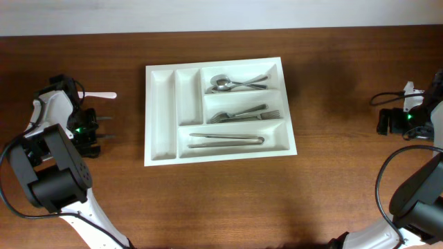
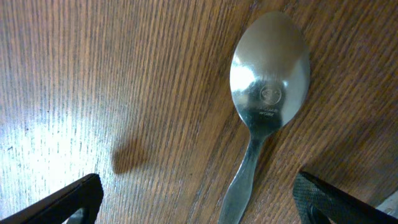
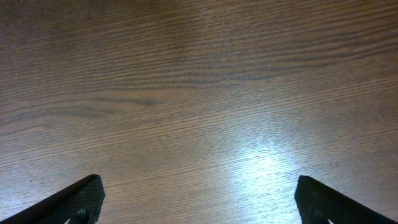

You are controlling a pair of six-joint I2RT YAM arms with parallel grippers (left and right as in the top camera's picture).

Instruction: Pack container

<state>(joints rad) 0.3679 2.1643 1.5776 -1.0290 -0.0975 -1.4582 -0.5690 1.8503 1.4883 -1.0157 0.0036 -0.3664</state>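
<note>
Left pincer [image 2: 202,205] is held spread wide, released, over a metal spoon [image 2: 268,68] on the surface [image 3: 199,93]; right pincer [image 3: 199,202] is released too, parked well apart from the cutlery tray [image 1: 160,111].

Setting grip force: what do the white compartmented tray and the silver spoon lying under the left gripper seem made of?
White compartmented tray: probably moulded plastic, smooth, evenly white with rounded dividers. Silver spoon: likely polished stainless steel, given bright reflections and a stamped mark on its bowl.
</note>
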